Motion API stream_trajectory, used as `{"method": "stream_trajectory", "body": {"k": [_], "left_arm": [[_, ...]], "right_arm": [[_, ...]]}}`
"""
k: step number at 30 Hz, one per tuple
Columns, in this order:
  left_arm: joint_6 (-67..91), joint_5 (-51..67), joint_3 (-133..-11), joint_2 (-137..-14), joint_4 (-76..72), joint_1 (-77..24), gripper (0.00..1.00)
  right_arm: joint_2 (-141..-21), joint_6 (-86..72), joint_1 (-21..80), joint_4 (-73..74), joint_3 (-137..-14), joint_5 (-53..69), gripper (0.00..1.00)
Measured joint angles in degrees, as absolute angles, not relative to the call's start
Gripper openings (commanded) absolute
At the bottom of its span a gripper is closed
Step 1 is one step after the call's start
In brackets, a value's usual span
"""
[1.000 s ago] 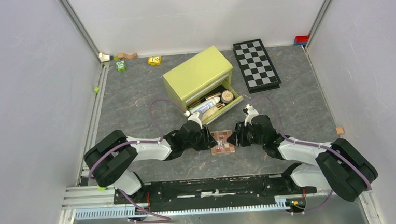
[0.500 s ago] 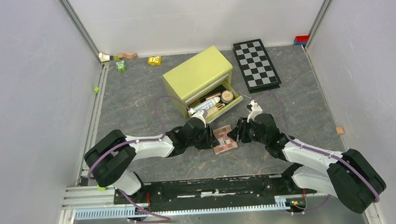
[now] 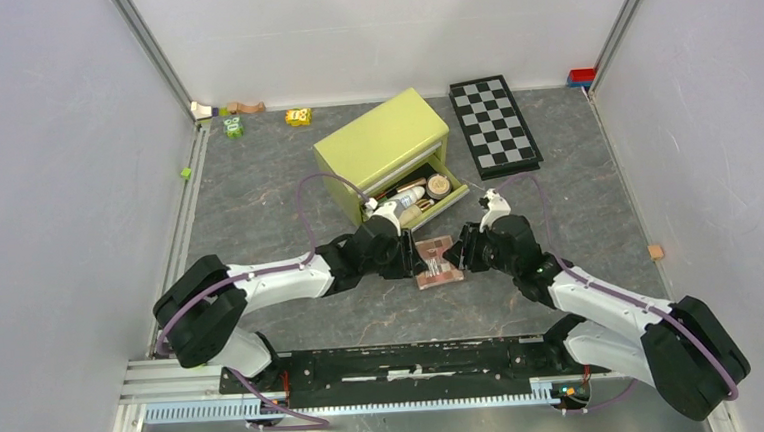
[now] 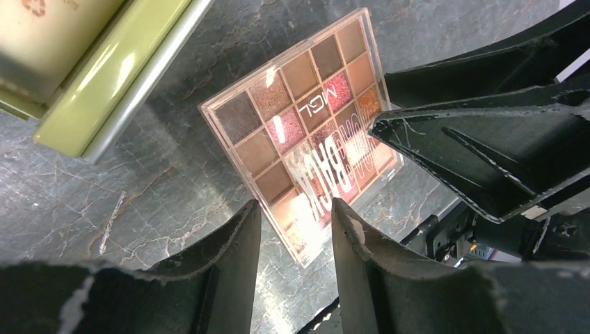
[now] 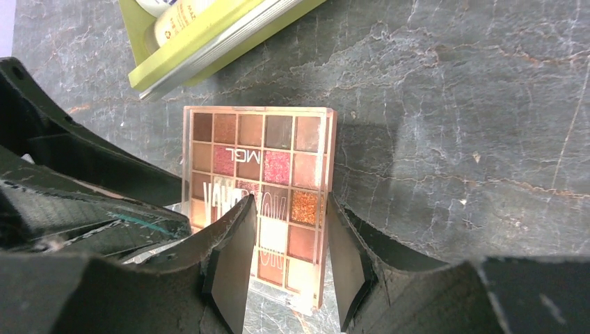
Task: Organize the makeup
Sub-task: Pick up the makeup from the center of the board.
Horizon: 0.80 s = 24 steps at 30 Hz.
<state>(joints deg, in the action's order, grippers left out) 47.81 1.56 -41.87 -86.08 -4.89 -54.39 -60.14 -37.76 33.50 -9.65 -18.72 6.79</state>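
Looking down on a dark grey, marble-patterned counter [image 3: 257, 204] walled in white, with two robot arms reaching from the near edge toward its middle. At the far left back corner lie small toy blocks, one green [image 3: 233, 128] and one yellow [image 3: 299, 116]. The left arm stretches in from the lower left, and the left gripper [image 3: 411, 257] sits low at the left edge of a square eyeshadow palette [image 3: 438, 262]. The palette has rows of pink, brown and glittery shades under a clear lid with lettering. In the left wrist view, the gripper's two dark fingers [image 4: 236, 257] stand partway apart with a corner of the palette showing in the gap; whether they pinch it cannot be told. Behind the palette stands a yellow-green box [image 3: 381, 136], set at an angle, with its drawer [image 3: 454, 198] pulled open toward the arms. Inside the drawer lie a white tube [image 3: 407, 196], a round tan jar [image 3: 439, 184] and a few other small cosmetics too small to make out. The palette is on the counter side of the drawer, just in front of it and outside it. The right gripper [image 3: 465, 253] meets the palette's right edge, facing the left one. Its fingers are also partway apart over the palette's near side, and a grip cannot be confirmed. Farther right, near the back, a black-and-white checkerboard [image 3: 494, 126] lies flat. A small tan block [image 3: 655, 251] sits alone by the right wall.
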Motion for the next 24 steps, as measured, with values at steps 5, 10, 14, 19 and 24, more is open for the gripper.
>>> {"method": "stream_trajectory", "body": {"k": [5, 10, 14, 19, 24], "left_arm": [[46.59, 0.95, -44.45, -84.18, -1.74, -54.39, 0.48], [45.47, -0.51, -47.64, -83.18, 0.08, -54.39, 0.48], [44.95, -1.58, -50.06, -83.18, 2.68, -54.37, 0.48], [43.44, -3.73, -53.30, -83.20, 5.39, -54.28, 0.48], [42.72, -4.95, -55.16, -83.33, 6.90, -53.63, 0.48]], "right_arm": [[-59.51, -37.23, 33.21, -7.75, -20.40, 6.02, 0.47], [-59.51, -37.04, 32.53, -6.04, -22.06, 5.26, 0.47], [-59.51, -36.99, 32.10, -4.75, -23.55, 5.30, 0.47], [-59.59, -36.91, 31.29, -4.47, -25.54, 5.23, 0.47], [-60.42, -36.75, 30.61, -4.40, -27.42, 5.39, 0.47]]}}
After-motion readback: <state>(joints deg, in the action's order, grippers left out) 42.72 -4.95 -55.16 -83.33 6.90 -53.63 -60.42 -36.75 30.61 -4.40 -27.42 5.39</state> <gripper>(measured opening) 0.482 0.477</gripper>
